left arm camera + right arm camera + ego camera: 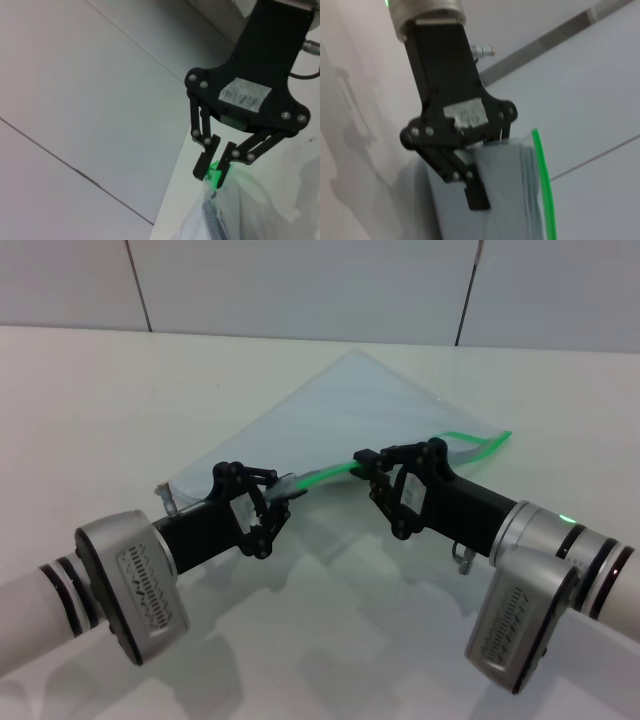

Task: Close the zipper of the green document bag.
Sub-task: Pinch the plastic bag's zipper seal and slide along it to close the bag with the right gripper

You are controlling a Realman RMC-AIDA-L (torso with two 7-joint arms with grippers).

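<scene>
The green document bag lies on the white table with its near edge held up, pale and translucent. Its green zipper runs along the near edge and splits into two strands at the right end. My left gripper is shut on the bag's left end beside the zip. The right wrist view shows that gripper pinching the bag, with the zipper alongside. My right gripper is shut on the zipper mid-edge. In the left wrist view its fingers pinch the small green slider tab above the bag.
The white table stretches to the left and toward the front. A pale panelled wall stands right behind the table's far edge.
</scene>
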